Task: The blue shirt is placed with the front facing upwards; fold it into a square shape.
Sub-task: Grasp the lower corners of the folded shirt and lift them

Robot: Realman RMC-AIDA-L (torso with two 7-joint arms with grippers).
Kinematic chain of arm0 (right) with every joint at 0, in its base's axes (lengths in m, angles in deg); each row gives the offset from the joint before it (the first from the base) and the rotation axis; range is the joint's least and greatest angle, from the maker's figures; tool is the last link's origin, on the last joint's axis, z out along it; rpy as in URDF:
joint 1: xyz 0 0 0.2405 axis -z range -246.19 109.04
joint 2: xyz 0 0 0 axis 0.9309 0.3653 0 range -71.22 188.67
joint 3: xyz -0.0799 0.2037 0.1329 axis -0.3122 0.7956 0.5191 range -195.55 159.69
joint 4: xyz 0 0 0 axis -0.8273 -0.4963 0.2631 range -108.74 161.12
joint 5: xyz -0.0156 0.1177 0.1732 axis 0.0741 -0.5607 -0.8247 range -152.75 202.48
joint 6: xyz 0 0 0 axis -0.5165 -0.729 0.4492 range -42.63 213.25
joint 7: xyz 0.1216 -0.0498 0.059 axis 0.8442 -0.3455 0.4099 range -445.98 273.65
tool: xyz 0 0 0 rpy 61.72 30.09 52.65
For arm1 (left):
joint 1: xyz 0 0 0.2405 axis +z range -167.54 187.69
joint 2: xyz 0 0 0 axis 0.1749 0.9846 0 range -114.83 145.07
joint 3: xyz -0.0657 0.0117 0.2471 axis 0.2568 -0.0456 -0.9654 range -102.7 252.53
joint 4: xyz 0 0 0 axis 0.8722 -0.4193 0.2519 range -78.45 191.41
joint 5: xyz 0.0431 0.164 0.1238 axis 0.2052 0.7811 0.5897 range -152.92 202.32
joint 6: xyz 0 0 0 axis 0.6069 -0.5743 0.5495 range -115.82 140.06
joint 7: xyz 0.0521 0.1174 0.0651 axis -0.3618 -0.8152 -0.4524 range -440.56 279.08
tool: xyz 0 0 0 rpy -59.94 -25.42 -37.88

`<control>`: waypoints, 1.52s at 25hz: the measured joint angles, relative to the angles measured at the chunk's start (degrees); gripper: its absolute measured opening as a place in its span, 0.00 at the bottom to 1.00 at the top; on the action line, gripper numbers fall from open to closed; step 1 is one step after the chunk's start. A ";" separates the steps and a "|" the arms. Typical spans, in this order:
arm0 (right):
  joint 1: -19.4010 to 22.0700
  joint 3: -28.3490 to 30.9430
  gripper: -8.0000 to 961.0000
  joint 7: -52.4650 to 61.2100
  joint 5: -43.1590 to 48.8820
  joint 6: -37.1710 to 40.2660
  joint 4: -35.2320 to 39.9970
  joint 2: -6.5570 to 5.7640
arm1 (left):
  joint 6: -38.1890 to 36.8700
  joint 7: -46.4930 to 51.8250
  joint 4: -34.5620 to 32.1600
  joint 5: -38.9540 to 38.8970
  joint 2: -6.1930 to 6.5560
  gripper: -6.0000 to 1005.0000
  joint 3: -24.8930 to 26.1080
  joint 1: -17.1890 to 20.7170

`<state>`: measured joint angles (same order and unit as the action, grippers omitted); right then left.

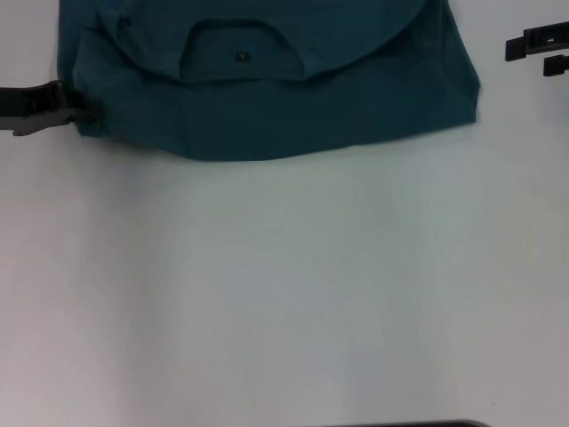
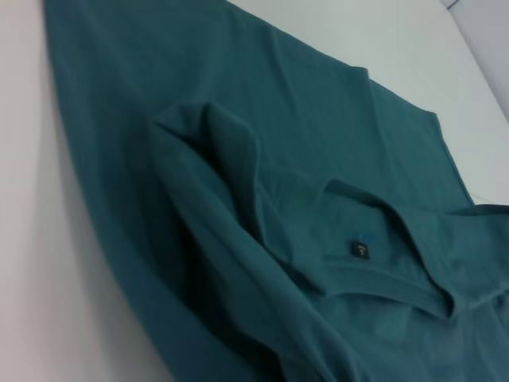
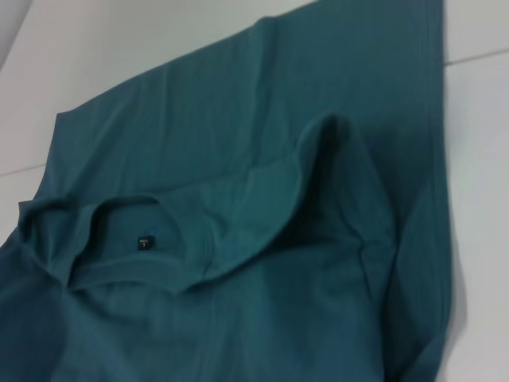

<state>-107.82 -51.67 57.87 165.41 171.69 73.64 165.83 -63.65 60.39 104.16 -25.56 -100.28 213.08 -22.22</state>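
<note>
- blue shirt [image 1: 293, 98] lies at far edge of white worktop [image 1: 284, 294], partly folded, top part cut off by the head view's upper edge
- collar [image 1: 240, 55] faces up, round neck opening visible, small black neck label [image 1: 242, 57] inside it
- a curved fold of fabric lies across the shirt beside the collar, running toward the robot's right
- near hem of the folded shirt bows slightly toward the robot, corners at left and right
- left end effector [image 1: 76, 102] at shirt's left edge, black, touching the bunched fabric there; its fingers are clamped on cloth
- right end effector [image 1: 542, 49] off to the right, over bare worktop, well apart from the shirt; two black finger pieces show with a gap between them, so apart, holding nothing
- left wrist view: shirt [image 2: 262, 239] with a raised ridge of fabric beside the collar, label [image 2: 360, 251] seen, worktop [image 2: 32, 278] beside it
- right wrist view: shirt [image 3: 262, 263] rumpled, a sleeve-like fold humped up next to the collar, label [image 3: 142, 241] seen
- dark strip at near edge of head view, cannot tell what it is
</note>
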 joint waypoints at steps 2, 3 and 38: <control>-0.30 -1.28 0.92 1.40 0.21 -0.48 -0.91 0.21 | 0.00 0.00 0.06 0.00 -0.04 0.04 -0.20 -0.24; -0.41 -2.06 0.92 2.23 0.65 -1.13 -1.37 0.22 | 0.00 0.01 0.08 0.00 -0.04 0.04 -0.29 -0.34; -4.24 -6.31 0.89 -0.80 2.35 -18.94 -13.31 4.69 | -0.68 -0.03 0.21 -0.02 -0.17 0.04 -0.53 -0.76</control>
<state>-112.06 -57.98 57.08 167.76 152.75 60.33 170.52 -64.32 60.36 104.38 -25.58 -100.45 212.55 -22.97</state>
